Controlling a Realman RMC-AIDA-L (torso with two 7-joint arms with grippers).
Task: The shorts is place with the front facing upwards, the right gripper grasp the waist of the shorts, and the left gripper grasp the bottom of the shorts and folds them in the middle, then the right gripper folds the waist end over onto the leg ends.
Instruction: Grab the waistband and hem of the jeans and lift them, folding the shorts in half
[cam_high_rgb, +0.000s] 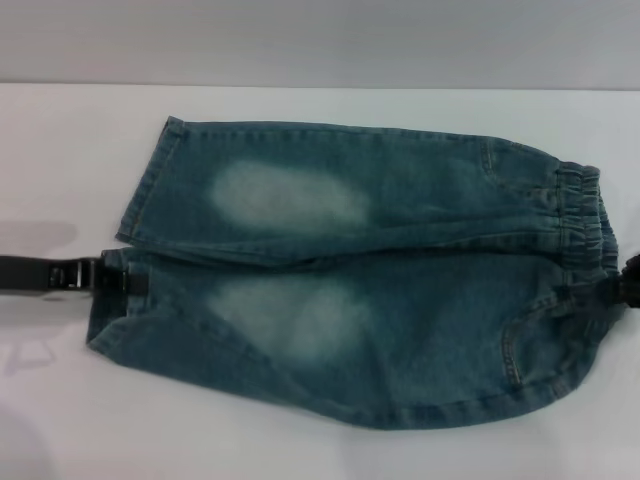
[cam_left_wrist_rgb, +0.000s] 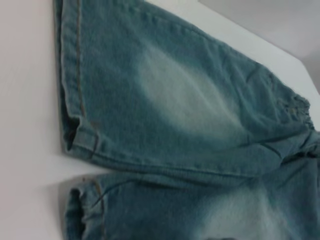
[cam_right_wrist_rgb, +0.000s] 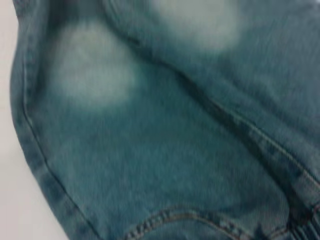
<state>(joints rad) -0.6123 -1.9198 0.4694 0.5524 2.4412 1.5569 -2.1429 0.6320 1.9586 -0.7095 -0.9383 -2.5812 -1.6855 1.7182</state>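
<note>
While shorts (cam_high_rgb: 360, 280) lie flat, only the right hand's fingers stay mostly hidden at the frame edge.

Left gripper (cam_high_rgb: 118, 277) at nine o'clock in the head view, reaching in level toward three o'clock, black fingertips low and close together. Right gripper (cam_high_rgb: 628, 283) at three o'clock, only a black sliver showing; fingers' spread not discernible.
</note>
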